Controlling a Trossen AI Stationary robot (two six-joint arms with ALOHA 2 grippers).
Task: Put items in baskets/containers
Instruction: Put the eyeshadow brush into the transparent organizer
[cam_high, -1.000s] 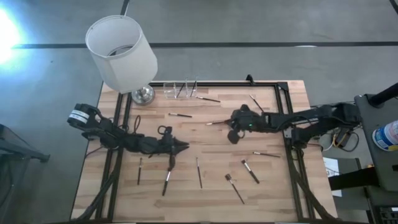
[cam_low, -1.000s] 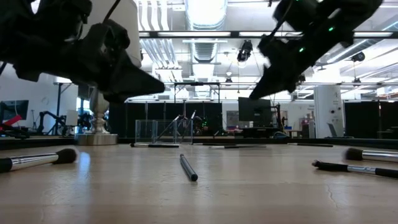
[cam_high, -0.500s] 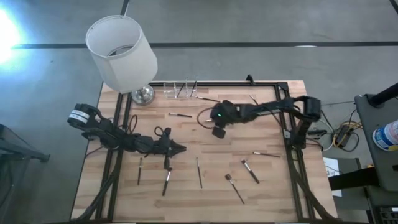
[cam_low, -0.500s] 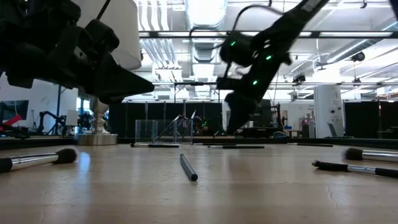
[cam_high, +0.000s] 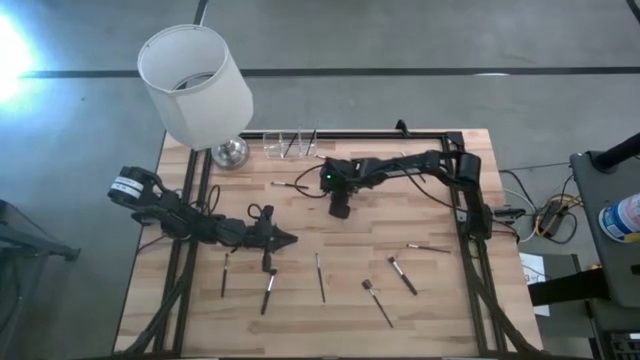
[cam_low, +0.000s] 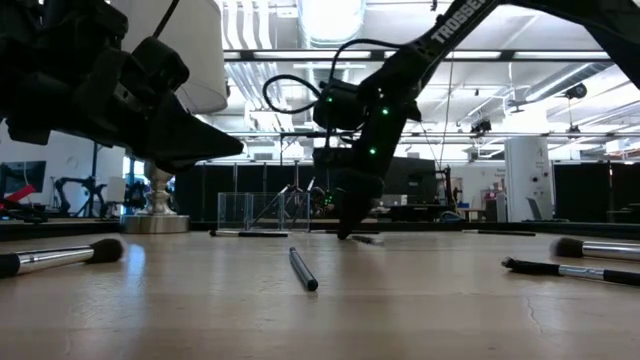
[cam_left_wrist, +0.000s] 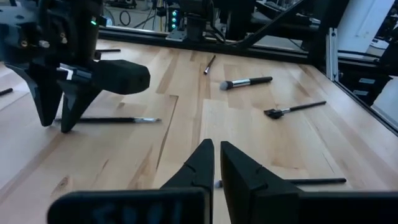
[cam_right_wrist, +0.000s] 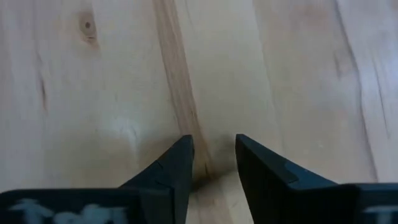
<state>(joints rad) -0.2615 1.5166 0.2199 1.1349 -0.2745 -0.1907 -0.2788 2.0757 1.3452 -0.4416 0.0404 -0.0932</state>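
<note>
The jaws of the right gripper stand apart with nothing between them, their tips pointing down at bare boards of the light wooden table; in the low view the tips look to be on or just above the wood, though contact cannot be confirmed. This gripper is at the far middle of the table, just right of a thin dark-handled makeup brush with a pale tip lying flat. The jaws of the left gripper are almost together, only a thin slit showing, and they clamp nothing; this gripper hangs above the table left of centre, clear of the wood. Just near of it lies a dark brush with a silver ferrule, with a short dark brush to its left and a slim dark brush to its right. More brushes are scattered on the near right: a thin one, a thicker one and a fan-tipped one. The small clear plastic holder with side-by-side compartments stands at the far edge, left of centre, with a few brushes leaning in it. Another brush lies just right of it. A lamp with a white drum shade stands at the far left corner.
</note>
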